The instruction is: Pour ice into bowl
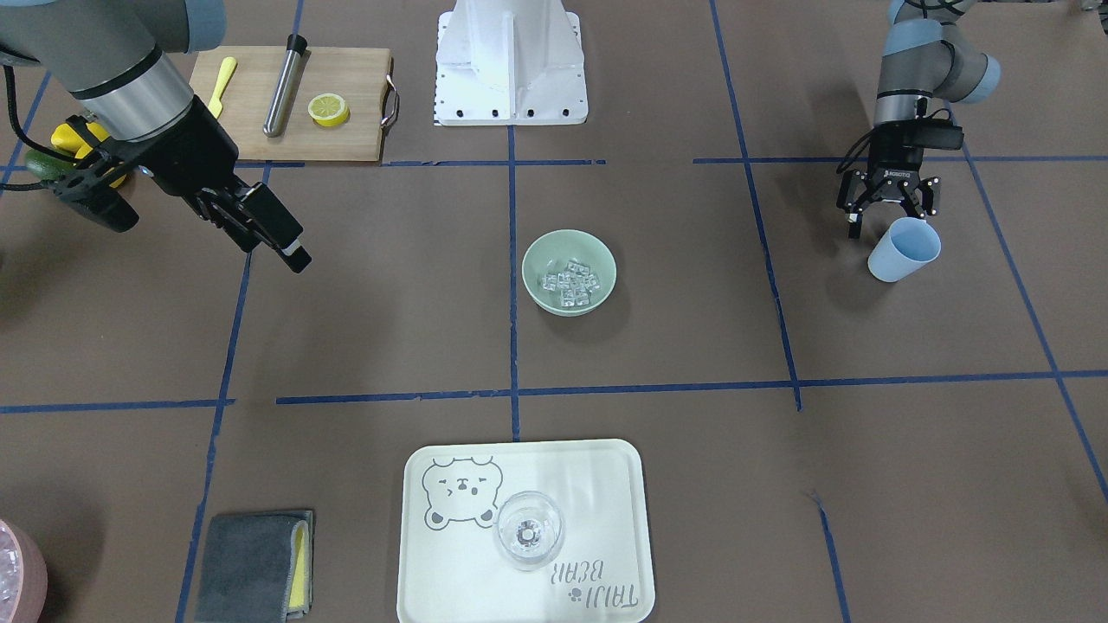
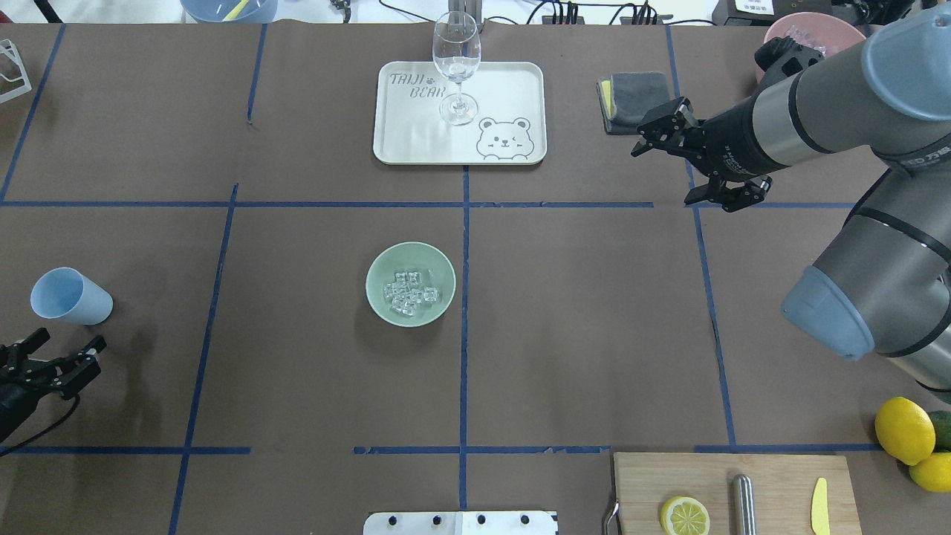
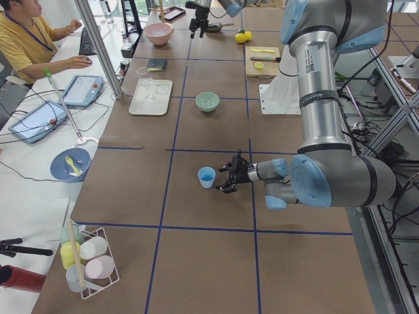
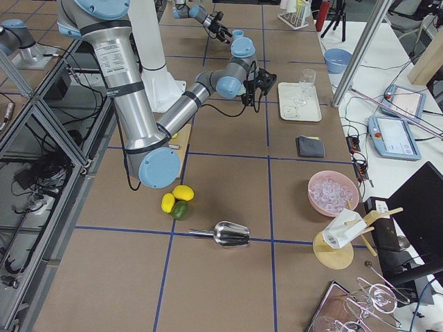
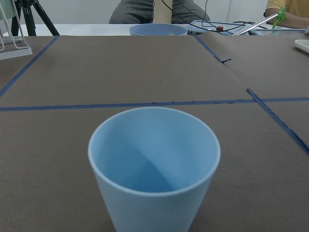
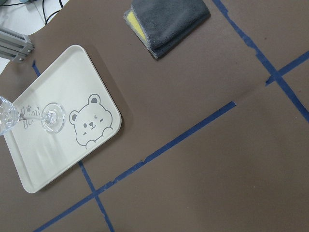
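Observation:
The pale mint-green bowl stands at the table's middle. Several clear ice cubes lie inside it. A light blue cup stands upright and empty on the robot's left side; it fills the left wrist view. My left gripper is open and empty, just behind the cup and apart from it. My right gripper is open and empty, raised over the table far from the bowl, near the grey cloth.
A white bear tray with a wine glass sits beyond the bowl. A grey cloth and a pink container lie far right. A cutting board with a lemon half, lemons and a metal scoop are near right.

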Robot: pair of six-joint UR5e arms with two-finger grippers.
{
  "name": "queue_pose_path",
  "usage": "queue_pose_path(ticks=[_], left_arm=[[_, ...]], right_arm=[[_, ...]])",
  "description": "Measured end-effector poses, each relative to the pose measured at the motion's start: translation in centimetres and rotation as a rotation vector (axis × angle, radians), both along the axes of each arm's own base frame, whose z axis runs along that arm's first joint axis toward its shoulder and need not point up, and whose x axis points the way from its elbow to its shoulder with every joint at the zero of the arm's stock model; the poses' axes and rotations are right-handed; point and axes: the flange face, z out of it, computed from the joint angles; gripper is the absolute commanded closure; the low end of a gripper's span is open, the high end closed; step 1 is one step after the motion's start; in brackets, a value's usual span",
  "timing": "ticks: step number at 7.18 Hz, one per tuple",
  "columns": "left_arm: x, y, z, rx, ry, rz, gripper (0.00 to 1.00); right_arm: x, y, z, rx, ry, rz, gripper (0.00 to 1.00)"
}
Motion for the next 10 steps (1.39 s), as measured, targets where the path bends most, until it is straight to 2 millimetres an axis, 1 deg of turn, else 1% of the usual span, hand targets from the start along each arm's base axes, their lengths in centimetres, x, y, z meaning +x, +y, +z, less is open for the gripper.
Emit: queue_pose_path(ticks=[1,4,6,8,9,10], left_arm=[[-2.0,0.8,0.7,-0.005,-0.006,0.043,0.0],[-10.2,2.8,2.8,-0.015,-0.031,0.217,0.0],[-14.5,3.6,3.9,-0.02,-0.055,0.307,0.0],[-18.2,4.2,5.9,0.03,-0.072,0.382,0.0],[-19.4,4.6,6.6,0.054,-0.078,0.43,0.0],[-19.9,4.8,6.9,0.067,-0.082,0.471,0.0]], right_arm=[[0.1,0.1,-0.1,0.002,-0.002,0.001,0.0],[0.6,0.5,-0.4,0.008,-0.008,0.002,0.0],[0.6,0.5,0.0,0.002,-0.003,0.001,0.0],[0.6,0.5,0.4,0.002,0.002,-0.006,0.0],[0.5,0.4,0.6,0.012,0.009,-0.015,0.0],[0.3,0.3,0.6,0.025,0.014,-0.025,0.0]])
